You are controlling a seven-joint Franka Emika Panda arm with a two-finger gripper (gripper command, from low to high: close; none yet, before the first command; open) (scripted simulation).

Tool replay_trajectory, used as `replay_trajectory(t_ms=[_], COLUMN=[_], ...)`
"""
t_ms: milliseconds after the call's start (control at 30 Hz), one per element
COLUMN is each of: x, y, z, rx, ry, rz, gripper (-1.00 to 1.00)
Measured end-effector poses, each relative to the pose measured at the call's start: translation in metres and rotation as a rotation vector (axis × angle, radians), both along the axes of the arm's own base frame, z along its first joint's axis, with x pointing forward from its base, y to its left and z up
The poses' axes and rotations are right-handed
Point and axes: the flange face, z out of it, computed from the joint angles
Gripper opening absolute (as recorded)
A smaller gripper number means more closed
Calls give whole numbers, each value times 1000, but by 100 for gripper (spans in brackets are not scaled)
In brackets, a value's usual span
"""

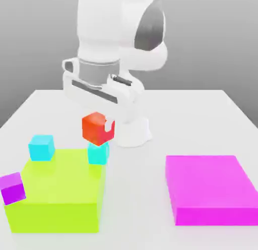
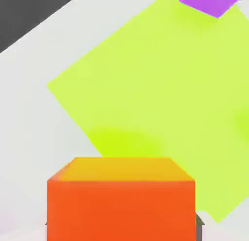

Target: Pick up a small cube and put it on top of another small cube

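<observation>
Lime block [image 1: 60,193] sits closest in the exterior view, near the front-left table [image 1: 136,193] edge, with a purple cube [image 1: 12,188] at its left corner. One cyan cube [image 1: 41,147] rests at its back-left edge, a second cyan cube [image 1: 98,153] at its back-right corner. Magenta block [image 1: 209,188] lies well apart on the exterior view's right, with an open white strip between the two blocks. Orange-red cube [image 1: 95,128] hangs in the air, pinched by the gripper [image 1: 103,125], just above the right cyan cube; contact between them unclear. Arm is folded low, hand pointing down. Hand view: orange-red cube [image 2: 121,201] close up, lime block [image 2: 165,89] and purple cube [image 2: 210,2] beyond it.
</observation>
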Motion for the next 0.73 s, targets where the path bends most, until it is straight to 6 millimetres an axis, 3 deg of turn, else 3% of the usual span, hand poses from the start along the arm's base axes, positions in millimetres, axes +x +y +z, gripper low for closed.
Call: replay_trajectory(t_ms=[100,300,333,567,733], x=[-26,-33,-33,-33,-33], y=[-7,-9,-8,-8,-9], z=[-1,-56,-63,-63,-16], rx=[35,46,45,44,43], ry=[-15,-20,-20,-19,-19], rz=[-56,-72,-72,-72,-72], gripper=[-100,-100,100,100,100])
